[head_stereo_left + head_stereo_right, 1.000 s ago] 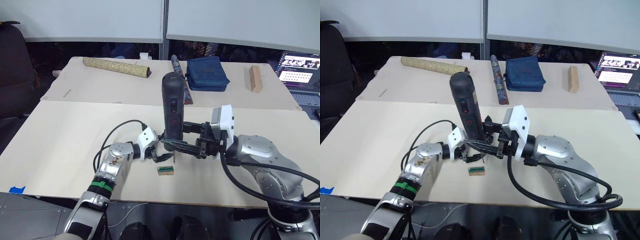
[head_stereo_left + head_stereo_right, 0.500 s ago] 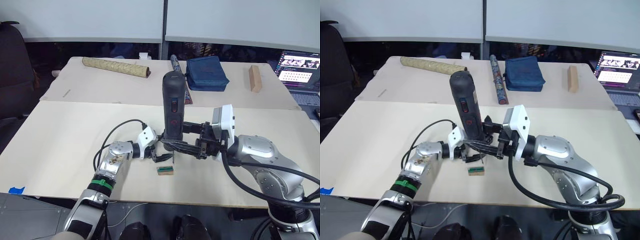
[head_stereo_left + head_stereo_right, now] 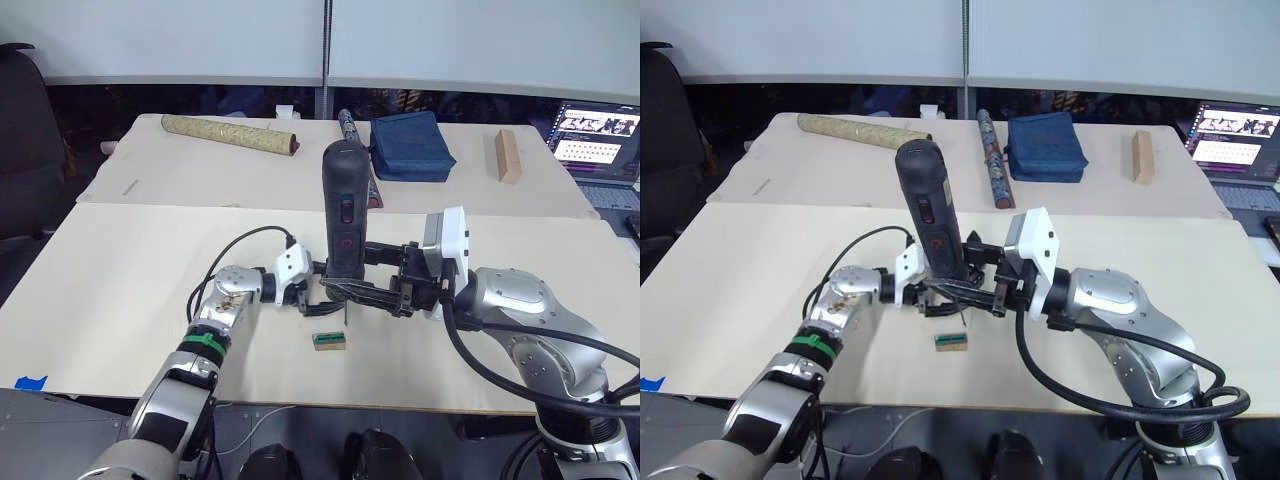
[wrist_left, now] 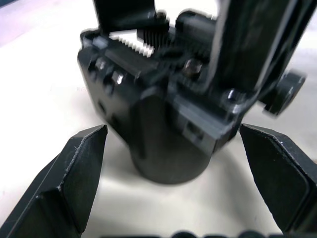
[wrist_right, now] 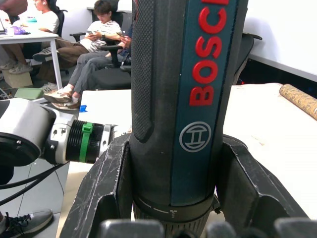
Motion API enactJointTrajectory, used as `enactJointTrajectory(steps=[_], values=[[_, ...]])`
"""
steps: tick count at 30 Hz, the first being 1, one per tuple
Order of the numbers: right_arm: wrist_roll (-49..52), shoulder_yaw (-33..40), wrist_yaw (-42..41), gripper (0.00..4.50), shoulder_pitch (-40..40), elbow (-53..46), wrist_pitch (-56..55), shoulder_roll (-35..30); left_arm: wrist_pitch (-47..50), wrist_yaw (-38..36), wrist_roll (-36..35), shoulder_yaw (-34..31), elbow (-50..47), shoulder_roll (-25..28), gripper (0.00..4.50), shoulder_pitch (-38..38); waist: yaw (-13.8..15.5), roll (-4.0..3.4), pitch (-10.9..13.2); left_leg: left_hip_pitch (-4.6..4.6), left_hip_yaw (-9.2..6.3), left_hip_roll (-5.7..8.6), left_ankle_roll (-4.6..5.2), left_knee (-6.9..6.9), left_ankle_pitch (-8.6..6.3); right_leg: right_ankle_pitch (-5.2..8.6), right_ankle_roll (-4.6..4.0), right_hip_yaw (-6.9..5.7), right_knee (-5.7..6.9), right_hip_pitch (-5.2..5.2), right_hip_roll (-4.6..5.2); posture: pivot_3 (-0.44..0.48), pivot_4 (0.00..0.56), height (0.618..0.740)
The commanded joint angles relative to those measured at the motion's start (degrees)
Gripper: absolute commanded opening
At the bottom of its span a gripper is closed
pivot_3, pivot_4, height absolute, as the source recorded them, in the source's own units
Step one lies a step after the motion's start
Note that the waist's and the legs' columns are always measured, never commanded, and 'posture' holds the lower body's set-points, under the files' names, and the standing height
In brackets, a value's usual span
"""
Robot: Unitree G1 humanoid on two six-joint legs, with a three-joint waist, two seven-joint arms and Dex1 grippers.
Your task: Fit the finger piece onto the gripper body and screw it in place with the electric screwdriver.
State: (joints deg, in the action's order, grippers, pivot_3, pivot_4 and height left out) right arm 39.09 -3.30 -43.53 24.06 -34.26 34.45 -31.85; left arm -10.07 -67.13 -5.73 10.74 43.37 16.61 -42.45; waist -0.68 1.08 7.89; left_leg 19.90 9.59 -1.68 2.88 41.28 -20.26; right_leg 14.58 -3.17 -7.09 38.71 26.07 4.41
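The electric screwdriver (image 3: 342,214) stands upright over the middle of the cream table (image 3: 130,270), bit down. My right gripper (image 3: 368,286) is shut on its lower barrel, and its fingers (image 5: 105,194) clamp both sides of the dark, red-lettered body (image 5: 184,94). Under the bit sits the gripper body (image 4: 163,114) on its round base. My left gripper (image 3: 310,296) is open around it, and the fingertips (image 4: 79,168) stand apart from its sides. A black bar (image 4: 250,44) rises from the body's top; I cannot tell whether it is the finger piece.
A small green and brown block (image 3: 330,341) lies just in front of the grippers. On the far table are a patterned rolled tube (image 3: 232,134), a thin tube (image 3: 992,160), a blue pouch (image 3: 412,146), a wooden block (image 3: 511,156) and a laptop (image 3: 600,140). Seated people (image 5: 94,44) are in the background.
My left forearm has swung slightly farther across the table, with its gripper still at the gripper body. The screwdriver and right gripper have hardly moved.
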Motion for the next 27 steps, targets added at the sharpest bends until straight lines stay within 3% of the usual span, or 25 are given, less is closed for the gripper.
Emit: enactJointTrajectory(steps=[1, 5, 10, 14, 20, 27], values=[[0.99, 1.61, -0.02, 1.94, 1.32, -1.95, -1.28, -0.02, -1.88, -1.05, -0.45, -0.79, 0.36, -0.23, 4.5, -1.35, 0.0, 0.0, 0.0, 0.0, 0.0, 0.0, 0.0, 0.0, 0.0, 0.0, 0.0, 0.0, -0.01, 0.0, 0.0, 0.0, 0.15, 0.74], [1.02, 1.72, 0.02, 1.94, 1.37, -1.95, -1.19, -0.11, -2.72, -1.31, -0.47, -0.97, 0.92, -0.59, 4.5, -1.2, -0.02, 0.0, 0.0, 0.01, 0.0, 0.0, 0.0, -0.01, 0.0, 0.0, 0.0, -0.01, -0.01, 0.0, -0.01, 0.0, 0.15, 0.74], [1.25, 1.52, 0.34, 1.94, 1.88, -1.82, -0.9, 0.25, -3.15, -2.06, -0.76, -1.42, 1.04, -0.32, 2.34, -0.93, -0.04, 0.0, 0.0, 0.0, 0.0, 0.0, 0.0, 0.0, 0.0, 0.0, 0.0, 0.0, 0.0, 0.0, 0.0, 0.0, 0.15, 0.74], [1.4, 1.39, 0.35, 1.94, 1.97, -1.89, -0.82, 0.37, -2.35, -1.96, -0.85, -1.38, -0.02, -0.61, 2.31, -0.32, -0.05, 0.0, 0.0, 0.0, -0.01, 0.0, 0.0, 0.0, 0.0, 0.0, 0.0, -0.01, 0.0, 0.0, -0.01, 0.0, 0.15, 0.74], [3.16, 2.33, 1.21, 1.94, 4.1, -1.91, 0.62, 0.33, -0.66, 4.22, 2.06, 0.52, -3.53, -3.18, 2.31, 1.08, 0.22, 0.0, 0.0, 0.02, -0.02, 0.0, 0.0, 0.01, 0.0, 0.0, 0.0, 0.0, 0.0, 0.0, 0.02, 0.0, 0.15, 0.74], [5.68, 1.98, 6.3, 1.94, 11.54, -1.05, 5.57, 2.09, 3.91, 7.19, 3.48, 1.98, -8.58, -4.51, 2.31, 2.26, 0.56, 0.0, 0.0, 0.06, -0.09, 0.02, 0.0, 0.06, 0.0, 0.0, 0.0, -0.02, 0.02, -0.02, 0.03, 0.0, 0.15, 0.74]])
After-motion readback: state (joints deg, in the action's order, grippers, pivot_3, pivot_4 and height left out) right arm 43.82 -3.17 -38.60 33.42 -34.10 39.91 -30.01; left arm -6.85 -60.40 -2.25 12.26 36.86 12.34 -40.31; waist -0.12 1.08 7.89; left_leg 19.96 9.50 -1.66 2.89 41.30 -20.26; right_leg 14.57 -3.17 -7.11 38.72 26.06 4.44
